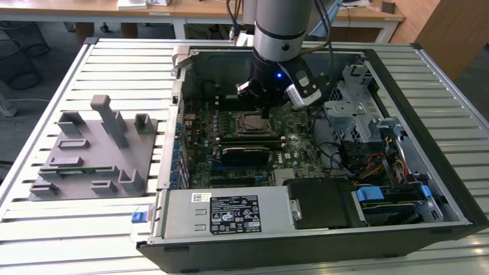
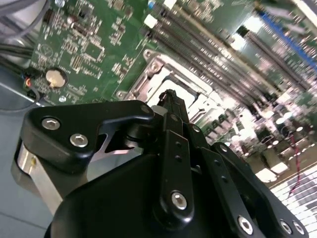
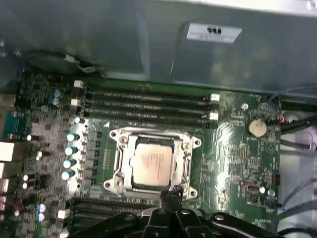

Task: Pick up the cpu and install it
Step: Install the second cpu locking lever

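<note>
We see an open desktop computer case [image 1: 397,189] lying on a slatted metal table [image 1: 46,229], at the centre and right of the exterior view; the robot arm [image 1: 280,28] descends from the top centre of that frame, and its gripper [image 1: 265,110] hangs just above the motherboard [image 1: 294,123], over the upper right edge of the CPU socket [image 1: 252,124]. In the first wrist view the cpu [image 3: 152,160] sits at the frame's centre, lying flat inside the metal socket frame [image 3: 117,163], silver lid up; it appears seated, with nothing gripping it. The gripper's black fingertips [image 3: 172,194] stand at the lower centre of that frame, close together, just beside the socket's corner and apart from the chip; they hold nothing that we can see. In the second wrist view the same fingers [image 2: 173,114] rise as one narrow black tip at the frame's centre, with the socket behind them; the jaws look closed or nearly so. Four memory slots [image 3: 148,101] run across the board beyond the socket in the first wrist view; a coin cell battery [image 3: 257,128] lies at right of centre. In the exterior view a grey plastic fixture [image 1: 91,154] with upright blocks rests on the table at left, well apart from the case; the power supply [image 1: 225,213] fills the case's lower centre.
</note>
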{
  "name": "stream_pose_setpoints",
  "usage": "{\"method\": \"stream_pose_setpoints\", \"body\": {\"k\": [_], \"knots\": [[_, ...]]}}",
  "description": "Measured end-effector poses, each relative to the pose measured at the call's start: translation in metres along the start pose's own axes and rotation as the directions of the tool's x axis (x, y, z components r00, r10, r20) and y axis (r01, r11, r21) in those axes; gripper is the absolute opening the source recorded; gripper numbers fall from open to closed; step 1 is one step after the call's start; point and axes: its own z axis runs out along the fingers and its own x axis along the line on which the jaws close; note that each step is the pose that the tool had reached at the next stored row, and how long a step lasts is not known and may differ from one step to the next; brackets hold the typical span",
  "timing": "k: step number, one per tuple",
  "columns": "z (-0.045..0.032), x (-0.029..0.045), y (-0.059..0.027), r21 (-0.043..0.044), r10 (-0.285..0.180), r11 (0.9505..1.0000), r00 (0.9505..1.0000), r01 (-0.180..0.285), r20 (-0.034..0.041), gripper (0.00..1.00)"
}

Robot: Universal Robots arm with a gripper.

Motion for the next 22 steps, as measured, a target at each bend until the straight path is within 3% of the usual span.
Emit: {"method": "stream_pose_setpoints", "body": {"k": [7,9,10,14,16,22], "knots": [[-0.0008,0.0029,-0.013,-0.0005,0.0,1.0,1.0,0.0,0.0001,0.11],[-0.0007,0.0034,-0.0131,-0.0106,0.0,0.9999,1.0,0.0,0.0005,0.11],[-0.0006,0.0034,-0.0131,-0.0136,0.0,0.9999,1.0,0.0,-0.002,0.11],[0.0002,0.0039,-0.0133,-0.016,0.004,0.9999,0.9995,-0.004,-0.032,0.11],[0.0012,0.005,-0.0148,-0.0159,0.004,0.9999,0.9994,-0.005,-0.0355,0.11],[0.0051,0.0123,-0.0214,-0.0162,0.004,0.9999,0.9994,-0.005,-0.0357,0.11]]}}
